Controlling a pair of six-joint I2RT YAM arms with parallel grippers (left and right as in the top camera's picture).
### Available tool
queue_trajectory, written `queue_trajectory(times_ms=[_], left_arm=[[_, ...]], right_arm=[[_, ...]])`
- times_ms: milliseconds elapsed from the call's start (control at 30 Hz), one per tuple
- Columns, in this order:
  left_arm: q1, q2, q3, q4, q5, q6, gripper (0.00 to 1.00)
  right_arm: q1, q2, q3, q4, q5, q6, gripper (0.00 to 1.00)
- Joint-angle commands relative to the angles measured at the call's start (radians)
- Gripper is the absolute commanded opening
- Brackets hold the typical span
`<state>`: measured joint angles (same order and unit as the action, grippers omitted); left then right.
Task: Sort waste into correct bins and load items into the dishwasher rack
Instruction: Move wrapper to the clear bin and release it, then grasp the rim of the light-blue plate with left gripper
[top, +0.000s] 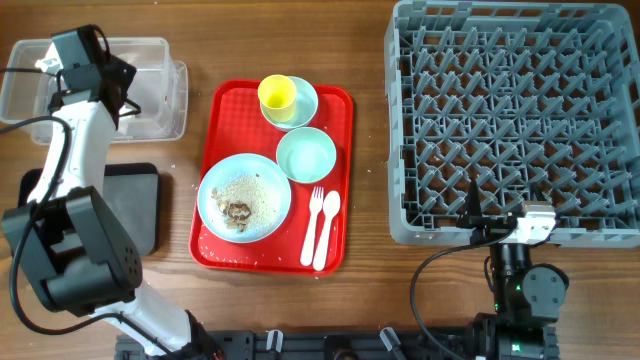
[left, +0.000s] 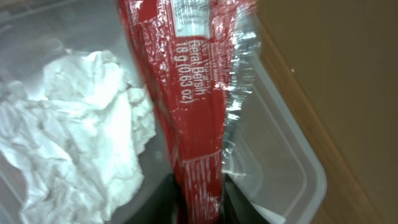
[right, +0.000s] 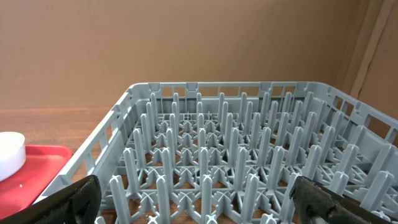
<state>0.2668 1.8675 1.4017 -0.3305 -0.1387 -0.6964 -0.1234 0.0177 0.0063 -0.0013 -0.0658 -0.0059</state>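
Overhead, the rack (top: 400, 120) is bare, and plate (top: 262, 170), scraps (top: 238, 210), mint bowl (top: 306, 155), blue bowl (top: 304, 104), cup (top: 277, 94), fork (top: 314, 225) and spoon (top: 330, 225) sit on the red tray (top: 215, 150); at the left wrist, the left pincer (left: 202, 205) pinches the sachet (left: 196, 124) over the tub (left: 292, 168), tissue (left: 74, 137) already in (a mere start, I'd say); at the right wrist, the right pincer (right: 199, 199) gapes wide and empty before the rack.

The red sachet (left: 194, 124) is glossy film. The tissue (left: 74, 130) is crumpled matt paper; the tub (left: 280, 162) smooth clear plastic.
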Motion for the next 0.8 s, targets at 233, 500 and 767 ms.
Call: queue_trajectory(times_ms=[233,500,767], left_arm=[[0.013,-0.113,0.003,-0.047,0.189,0.035,0.79],[0.005,-0.426,0.003,-0.464,0.424,0.05,0.74],[-0.249,-0.549,0.003,-0.834,0.453,0.289,0.82]], right_arm=[[-0.005,-0.004,-0.001,0.003,0.013,-0.014,1.0],[-0.005,-0.004,-0.001,0.003,0.013,-0.014,1.0],[-0.005,-0.004,-0.001,0.003,0.013,-0.014,1.0]])
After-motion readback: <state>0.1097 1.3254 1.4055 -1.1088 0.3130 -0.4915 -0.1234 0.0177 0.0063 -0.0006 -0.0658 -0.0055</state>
